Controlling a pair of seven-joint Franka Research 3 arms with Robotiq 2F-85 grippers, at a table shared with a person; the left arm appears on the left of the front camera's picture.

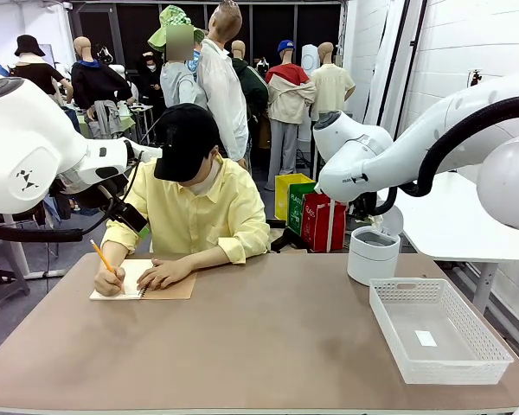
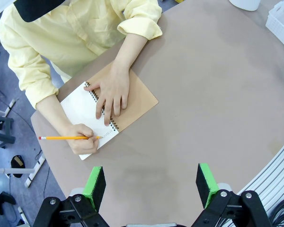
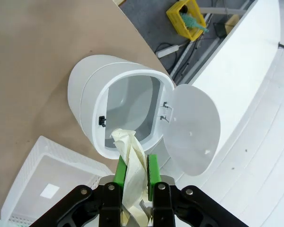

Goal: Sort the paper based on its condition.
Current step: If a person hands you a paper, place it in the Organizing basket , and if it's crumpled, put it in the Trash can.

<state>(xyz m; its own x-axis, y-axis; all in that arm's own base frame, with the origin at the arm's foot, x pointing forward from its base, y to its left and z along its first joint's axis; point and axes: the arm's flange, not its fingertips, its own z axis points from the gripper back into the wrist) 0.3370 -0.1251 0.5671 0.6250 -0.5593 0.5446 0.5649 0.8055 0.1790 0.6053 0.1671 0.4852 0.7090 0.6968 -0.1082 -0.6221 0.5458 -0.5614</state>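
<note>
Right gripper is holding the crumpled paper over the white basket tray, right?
Not quite. The right gripper does hold the crumpled paper, but at the mouth of the open white bin, not over the tray. The right wrist view shows it.

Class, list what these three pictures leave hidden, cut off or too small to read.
- Right wrist view: lower end of the crumpled paper, behind the right gripper.
- Left wrist view: writing on the notebook, too small, partly under the person's hand.
- Front view: bottom of the bin, hidden by its own wall.
- Front view: the tag in the basket, too small to read.
</note>
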